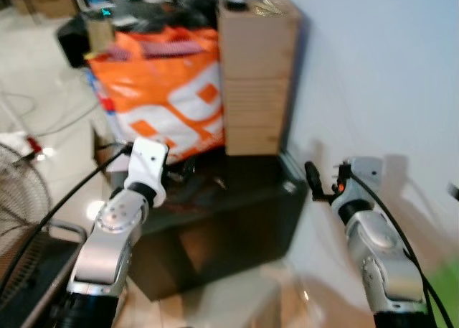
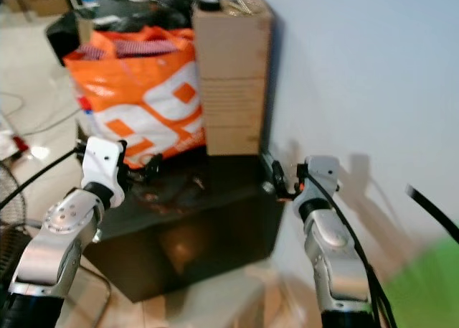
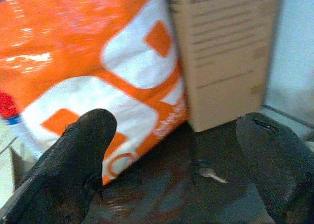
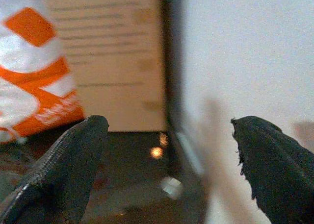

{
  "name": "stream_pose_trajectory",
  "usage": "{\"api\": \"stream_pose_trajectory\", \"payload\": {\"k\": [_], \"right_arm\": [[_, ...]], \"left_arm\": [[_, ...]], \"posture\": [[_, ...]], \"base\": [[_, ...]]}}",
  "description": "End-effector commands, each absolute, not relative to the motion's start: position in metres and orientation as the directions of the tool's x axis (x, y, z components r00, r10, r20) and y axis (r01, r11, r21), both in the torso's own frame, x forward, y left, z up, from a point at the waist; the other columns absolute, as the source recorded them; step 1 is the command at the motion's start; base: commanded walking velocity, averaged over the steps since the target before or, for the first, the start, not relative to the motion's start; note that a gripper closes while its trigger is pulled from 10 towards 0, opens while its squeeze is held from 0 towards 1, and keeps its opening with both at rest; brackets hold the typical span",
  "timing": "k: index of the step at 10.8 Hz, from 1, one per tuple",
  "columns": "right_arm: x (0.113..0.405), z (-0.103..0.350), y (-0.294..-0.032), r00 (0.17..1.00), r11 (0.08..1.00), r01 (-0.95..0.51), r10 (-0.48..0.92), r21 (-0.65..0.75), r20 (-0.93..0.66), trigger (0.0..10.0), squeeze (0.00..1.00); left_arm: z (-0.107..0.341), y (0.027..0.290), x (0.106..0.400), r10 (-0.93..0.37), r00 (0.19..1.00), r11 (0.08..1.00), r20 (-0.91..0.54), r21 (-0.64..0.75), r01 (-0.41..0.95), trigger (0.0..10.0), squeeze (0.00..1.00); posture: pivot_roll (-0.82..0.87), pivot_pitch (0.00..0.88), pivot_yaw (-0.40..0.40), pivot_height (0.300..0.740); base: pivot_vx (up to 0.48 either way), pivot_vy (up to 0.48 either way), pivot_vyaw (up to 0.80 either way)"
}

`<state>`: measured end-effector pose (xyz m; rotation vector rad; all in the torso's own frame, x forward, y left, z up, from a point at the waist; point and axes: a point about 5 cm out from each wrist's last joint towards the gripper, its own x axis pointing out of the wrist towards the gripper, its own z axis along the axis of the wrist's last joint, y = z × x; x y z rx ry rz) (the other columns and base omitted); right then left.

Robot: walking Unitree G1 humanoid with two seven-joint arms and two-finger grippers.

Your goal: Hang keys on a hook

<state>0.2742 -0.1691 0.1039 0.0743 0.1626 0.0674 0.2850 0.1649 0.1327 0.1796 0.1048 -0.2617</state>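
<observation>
Item: keys [image 3: 208,172], small metallic glint on the dark tabletop [image 1: 237,220], near the cardboard box [image 1: 257,77] and orange bag [image 1: 161,91]. Likely light, rigid, slippery; best pinched at the ring. Left gripper [image 3: 181,160] and right gripper [image 4: 167,165]: jaws wide apart, empty.
</observation>
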Motion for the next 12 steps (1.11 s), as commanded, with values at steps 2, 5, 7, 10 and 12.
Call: {"api": "stream_pose_trajectory", "payload": {"k": [2, 5, 7, 10, 12], "right_arm": [[0.2803, 0.1106, -0.1588, 0.983, 0.991, -0.114, 0.124, 0.076, -0.138, 10.0, 1.0], [0.2829, 0.1105, -0.1585, 0.981, 0.989, -0.124, 0.134, 0.077, -0.141, 10.0, 1.0], [0.2836, 0.1105, -0.158, 0.981, 0.989, -0.127, 0.137, 0.075, -0.141, 10.0, 1.0], [0.2816, 0.1089, -0.1587, 0.981, 0.99, -0.119, 0.129, 0.076, -0.144, 10.0, 1.0], [0.2812, 0.1022, -0.1658, 0.973, 0.991, -0.119, 0.127, 0.053, -0.194, 10.0, 1.0]], "left_arm": [[0.1338, 0.17, 0.2838, -0.223, 0.967, 0.954, -0.123, 0.176, 0.243, 10.0, 0.0], [0.1357, 0.1732, 0.2823, -0.212, 0.97, 0.958, -0.117, 0.173, 0.23, 10.0, 0.0], [0.1344, 0.1728, 0.2826, -0.219, 0.968, 0.954, -0.125, 0.181, 0.24, 10.0, 0.0], [0.136, 0.1725, 0.2838, -0.228, 0.965, 0.95, -0.126, 0.188, 0.249, 10.0, 0.0], [0.133, 0.1724, 0.2819, -0.234, 0.962, 0.945, -0.141, 0.199, 0.259, 10.0, 0.0]], "posture": [[-0.02, 0.0, 0.013, 0.74], [-0.01, 0.0, 0.008, 0.74], [-0.01, 0.0, 0.012, 0.74], [-0.02, 0.0, 0.023, 0.74], [-0.02, 0.0, 0.021, 0.74]], "base": [[0.356, 0.0, 0.27], [0.351, 0.0, 0.54], [0.351, 0.0, 0.54], [0.352, 0.0, 0.54], [0.332, 0.0, 0.0]]}}
